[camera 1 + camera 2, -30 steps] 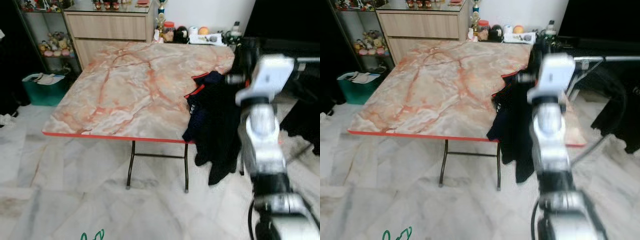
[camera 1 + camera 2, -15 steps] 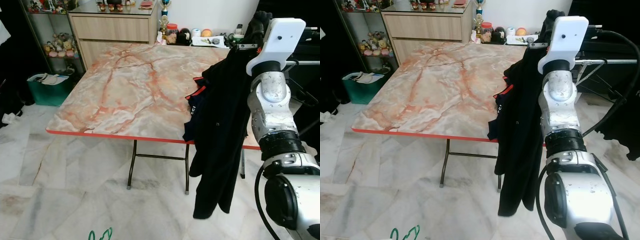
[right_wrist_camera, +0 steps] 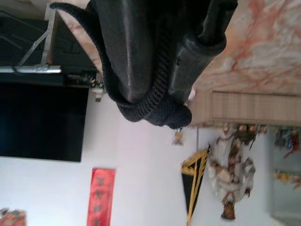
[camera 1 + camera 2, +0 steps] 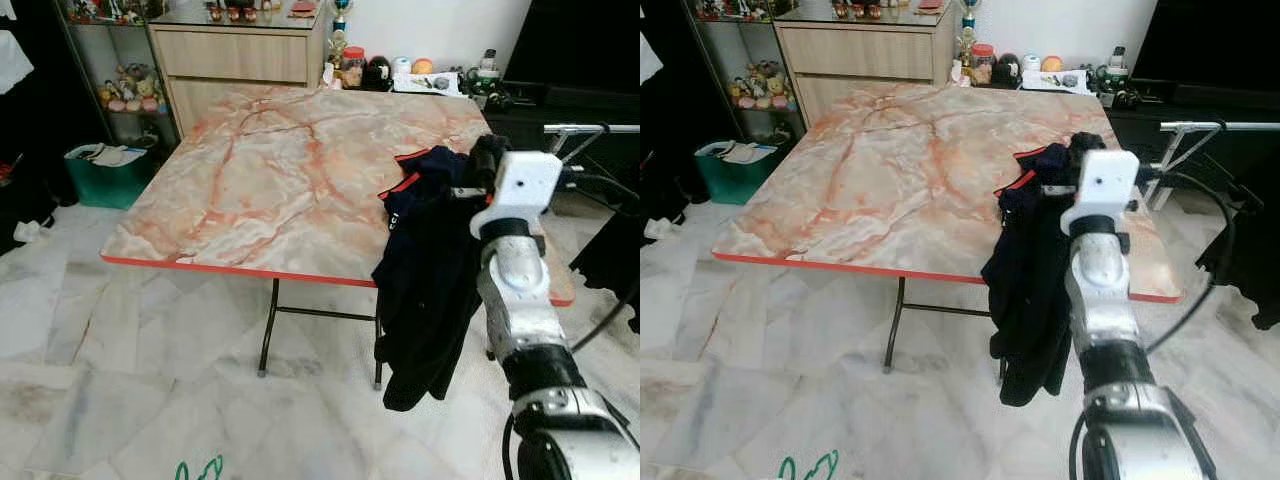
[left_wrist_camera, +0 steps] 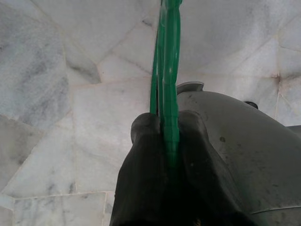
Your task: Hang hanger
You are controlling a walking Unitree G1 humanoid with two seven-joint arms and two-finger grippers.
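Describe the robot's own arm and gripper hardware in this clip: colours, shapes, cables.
The right arm is built of rounded silver metal segments with black joint bands, topped by a boxy white wrist housing with a small dark dot. A black cable loops beside it. The left gripper has thick, rounded, matte black fingers; the right gripper has similar long black fingers.

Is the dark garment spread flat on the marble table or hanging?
Hanging. The right gripper is shut on the dark garment, which droops past the marble table's red edge.
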